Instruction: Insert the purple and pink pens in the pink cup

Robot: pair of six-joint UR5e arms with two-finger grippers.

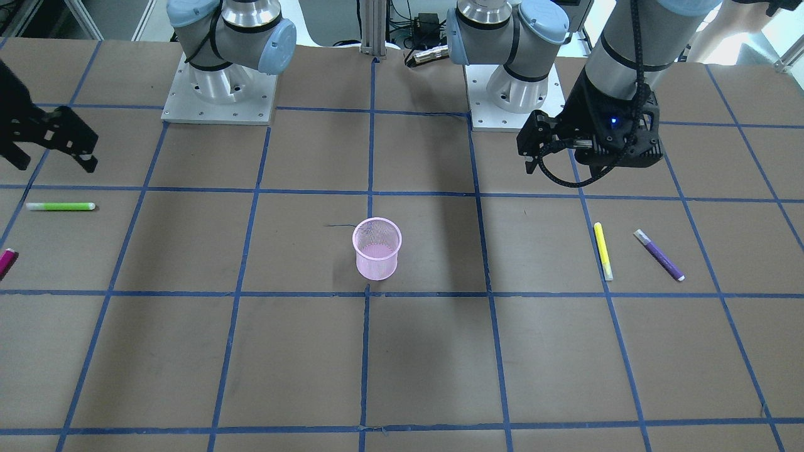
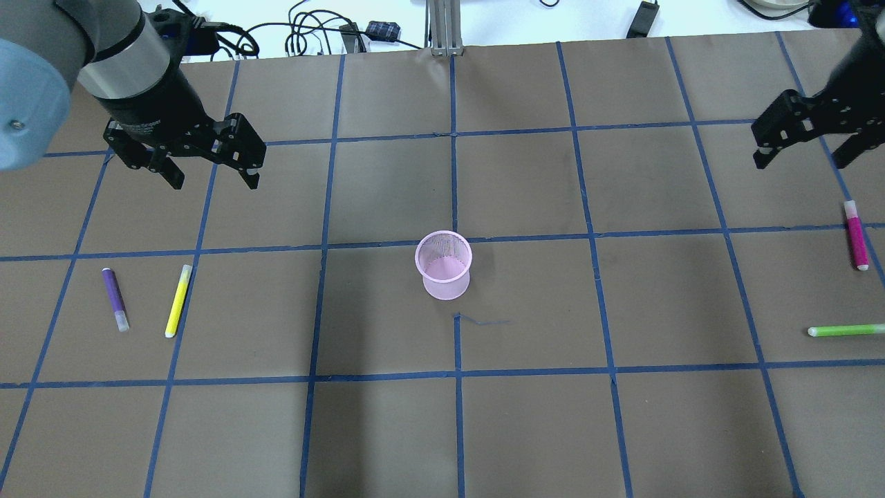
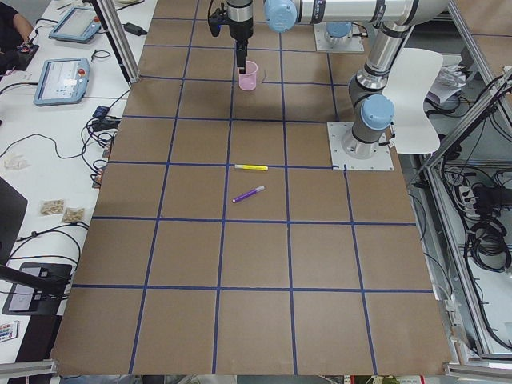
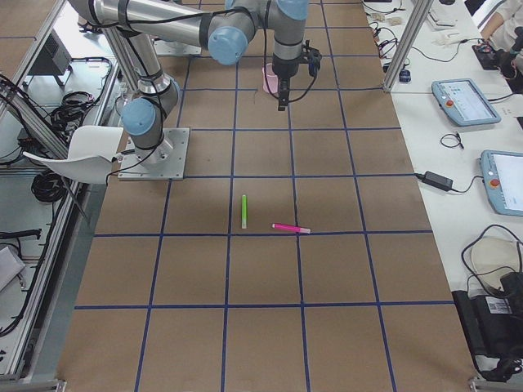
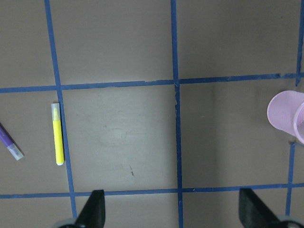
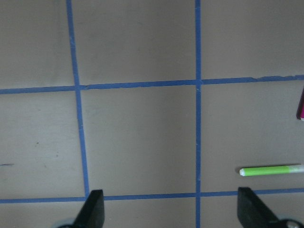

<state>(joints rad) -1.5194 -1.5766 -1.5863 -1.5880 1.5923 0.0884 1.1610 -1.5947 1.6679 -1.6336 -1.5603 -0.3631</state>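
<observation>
The pink mesh cup (image 2: 444, 266) stands upright at the table's middle and looks empty. The purple pen (image 2: 115, 299) lies flat on the left, next to a yellow pen (image 2: 178, 301). My left gripper (image 2: 214, 181) hangs open and empty above the table, beyond these pens. In its wrist view the purple pen (image 5: 9, 142) shows at the left edge and the cup (image 5: 285, 116) at the right. The pink pen (image 2: 856, 235) lies at the far right. My right gripper (image 2: 802, 162) is open and empty, beyond it. The pink pen (image 6: 301, 104) barely shows in the right wrist view.
A green pen (image 2: 847, 330) lies on the right, nearer me than the pink pen. The yellow pen (image 5: 57, 134) lies along a blue tape line. The brown table (image 2: 525, 415) carries a blue tape grid. Both arm bases (image 1: 220, 94) stand at the robot's side.
</observation>
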